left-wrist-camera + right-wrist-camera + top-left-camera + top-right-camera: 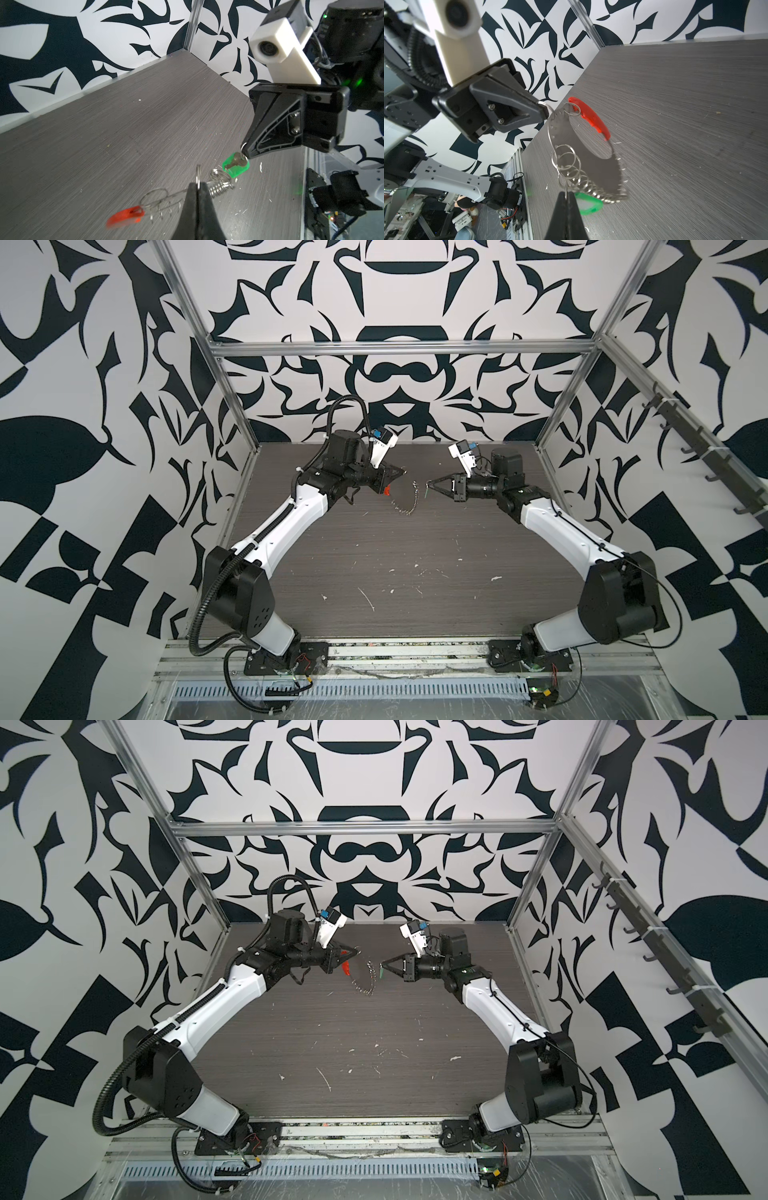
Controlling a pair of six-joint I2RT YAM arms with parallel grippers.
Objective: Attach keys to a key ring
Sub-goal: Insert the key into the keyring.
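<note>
Left wrist view had the left gripper clenched on one small silver ring of the key ring, a flat grey metal plate with a curved red plastic handle and a bunch of small silver rings strung on it. In both top views that left gripper reached in from the left and the key ring hung from it above the grey wood-grain tabletop, the red handle nearest the gripper and the silver rings trailing towards the right.

Just right of those rings hung the small flat green plastic key tag, held off the tabletop. Whether the tag was already linked to the key ring could not be told. The tag's little silver split ring was pinched in the right gripper, whose fingers were pressed together on it. From the right wrist view, the right gripper sat beside the green plastic key tag, close under the cluster of rings.
</note>
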